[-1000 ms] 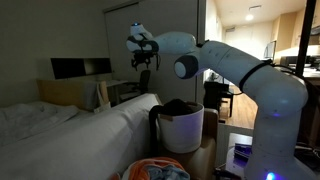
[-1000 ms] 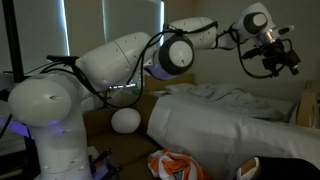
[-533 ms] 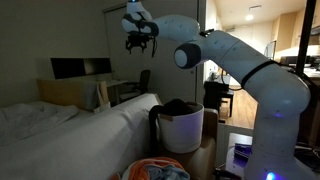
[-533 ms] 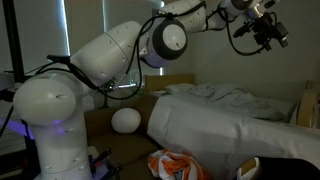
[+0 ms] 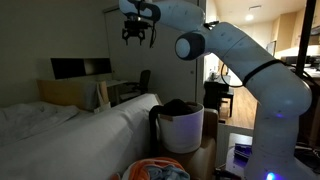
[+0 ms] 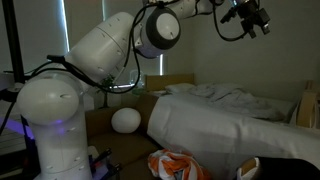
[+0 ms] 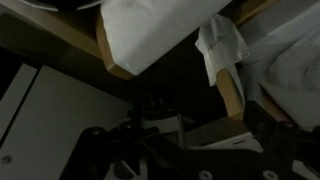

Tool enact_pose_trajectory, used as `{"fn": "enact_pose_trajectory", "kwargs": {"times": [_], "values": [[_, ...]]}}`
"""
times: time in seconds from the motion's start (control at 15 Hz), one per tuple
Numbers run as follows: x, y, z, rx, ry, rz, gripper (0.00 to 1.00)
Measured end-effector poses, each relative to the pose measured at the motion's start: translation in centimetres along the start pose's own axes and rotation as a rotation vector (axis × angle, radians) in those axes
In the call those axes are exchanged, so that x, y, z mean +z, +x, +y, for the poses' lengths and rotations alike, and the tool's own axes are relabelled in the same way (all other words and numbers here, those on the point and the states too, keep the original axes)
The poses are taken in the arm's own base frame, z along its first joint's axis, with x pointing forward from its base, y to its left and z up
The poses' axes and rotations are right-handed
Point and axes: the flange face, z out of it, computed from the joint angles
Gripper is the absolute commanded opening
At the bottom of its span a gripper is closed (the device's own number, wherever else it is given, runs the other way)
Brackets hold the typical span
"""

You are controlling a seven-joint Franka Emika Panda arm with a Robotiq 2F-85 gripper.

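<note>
in an exterior view and the wrist view: basket point(image 5: 181, 128)

arm point(image 5: 245, 55): shining like smooth plastic
bed sheet point(image 5: 70, 125): looking like soft, wrinkly cloth
gripper point(image 5: 138, 40): looking dark, dull

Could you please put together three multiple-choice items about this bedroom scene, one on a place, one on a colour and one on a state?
1. Where is the hand?
A. down on the floor
B. high in the air, well clear of the bed
C. under a desk

2. What colour is the basket beside the bed?
A. red
B. green
C. white

3. How is the hand?
A. open and empty
B. shut on a cloth
C. shut on a pillow

Answers:
1 B: both exterior views show it at the top of the picture.
2 C: its wall is white under the dark clothes.
3 A: its jaws stand apart with nothing between them.
</note>
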Motion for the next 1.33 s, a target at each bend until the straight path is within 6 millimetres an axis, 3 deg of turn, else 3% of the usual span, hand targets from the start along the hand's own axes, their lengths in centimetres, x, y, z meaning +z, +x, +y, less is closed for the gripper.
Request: {"fn": "enact_pose_trajectory", "kwargs": {"times": [0.27,0.67,0.93,1.33], "values": [[-0.1,-2.9,-0.8,-0.022,0.048,-0.226,1.0],[2.3,-7.6,-0.8,-0.037,0.003,-0.576,1.0],[5.9,-10.3,-0.5,-0.013,-0.083,-0.774,1.0],[13.8,-14.4,-1.2,0.026,-0.256,-0.947,1.0]]}}
